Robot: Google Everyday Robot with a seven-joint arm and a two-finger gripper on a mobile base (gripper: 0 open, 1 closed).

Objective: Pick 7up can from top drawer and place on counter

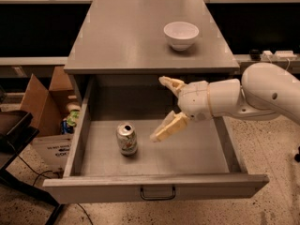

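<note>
We see 7up can [126, 138] upright on top drawer [154, 185] floor, left of centre. Gripper [158, 109] hangs just right of it, apart, fingers spread wide, empty. We judge can light, thin-walled, slick, easily tipped or crushed. We take mid-body, across sides, gentle squeeze.

The end effector [158, 109] hovers mid-air, spread wide.

splayed claw [158, 109] near 7up can [126, 138]
</note>
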